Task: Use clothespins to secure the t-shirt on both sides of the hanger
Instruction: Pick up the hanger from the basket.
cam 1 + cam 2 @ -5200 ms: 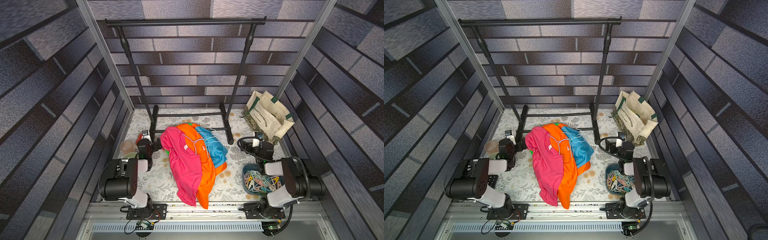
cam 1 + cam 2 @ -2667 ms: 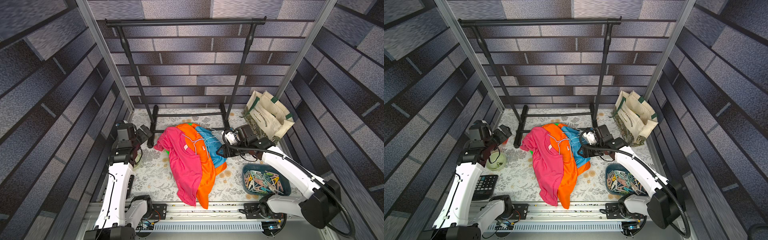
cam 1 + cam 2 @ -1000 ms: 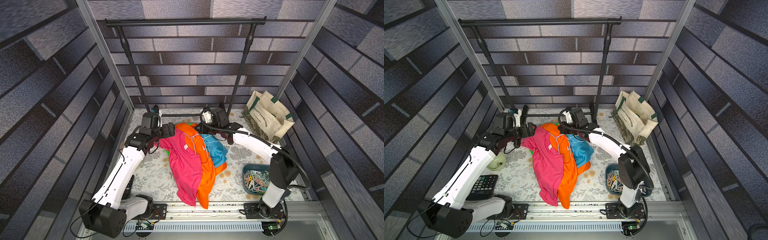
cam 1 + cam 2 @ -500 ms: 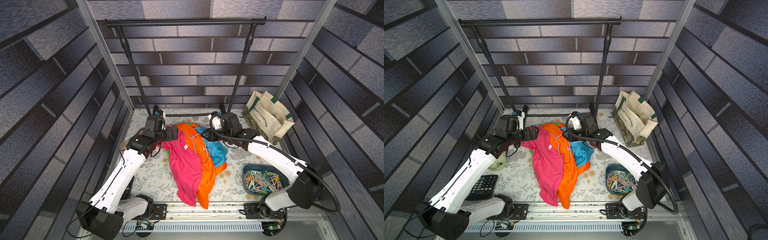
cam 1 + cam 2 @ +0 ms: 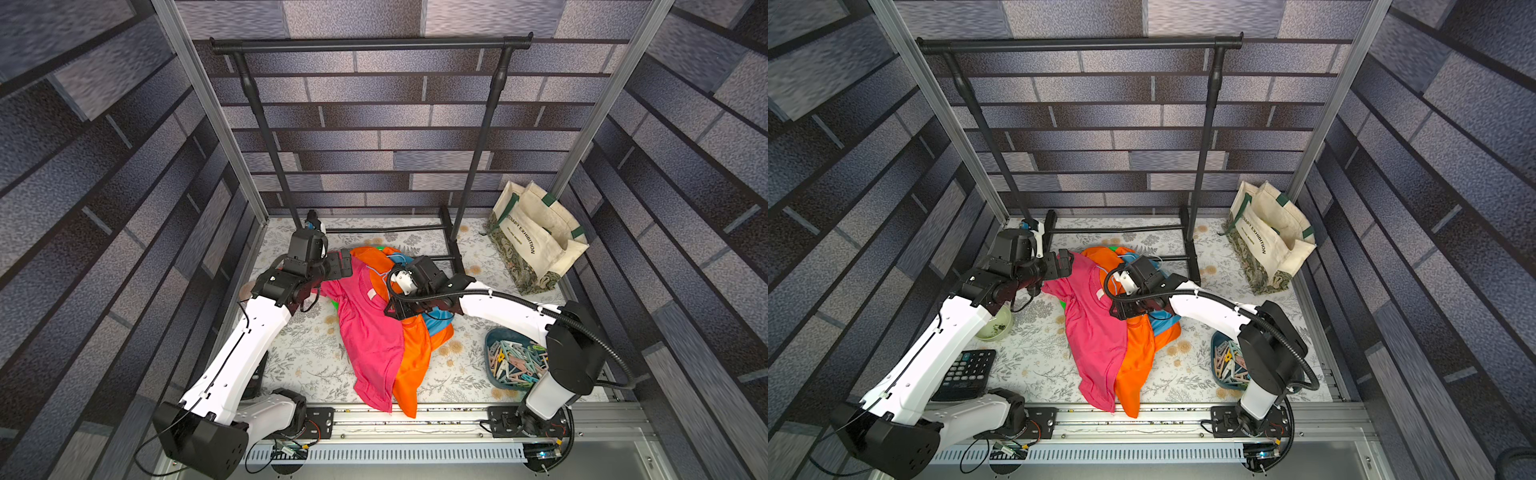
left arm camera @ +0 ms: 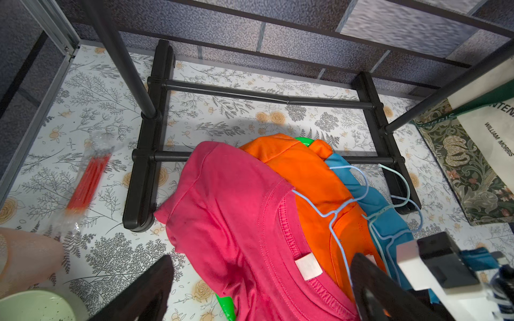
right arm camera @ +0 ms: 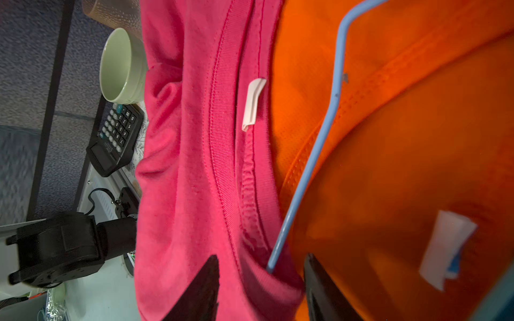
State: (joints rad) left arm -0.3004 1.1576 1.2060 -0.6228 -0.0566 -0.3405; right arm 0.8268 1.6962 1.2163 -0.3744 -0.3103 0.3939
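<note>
A pink t-shirt [image 5: 370,332] [image 5: 1092,332] lies on top of an orange one [image 5: 415,353] and a blue one [image 5: 440,326] in a heap on the table. A thin blue wire hanger [image 6: 333,214] [image 7: 331,111] runs into the pink collar. My left gripper [image 5: 340,266] [image 6: 258,291] hangs wide open over the pink shoulder and collar. My right gripper [image 5: 401,309] [image 7: 261,289] is half open and closing, its jaws astride the pink collar edge and the hanger wire. The clothespins [image 5: 515,363] [image 5: 1227,361] fill a blue basket [image 5: 492,336] at the front right.
A black clothes rack [image 5: 370,43] stands at the back, its feet [image 6: 150,155] beside the heap. A tote bag [image 5: 536,241] leans at the back right. A green bowl [image 5: 996,326], a calculator [image 5: 965,374] and a pack of red sticks [image 6: 89,178] lie left.
My right arm has swung from the back of the heap forward onto the pink collar, and its jaws have begun to close. The left gripper has edged over the pink shoulder and stayed fully open.
</note>
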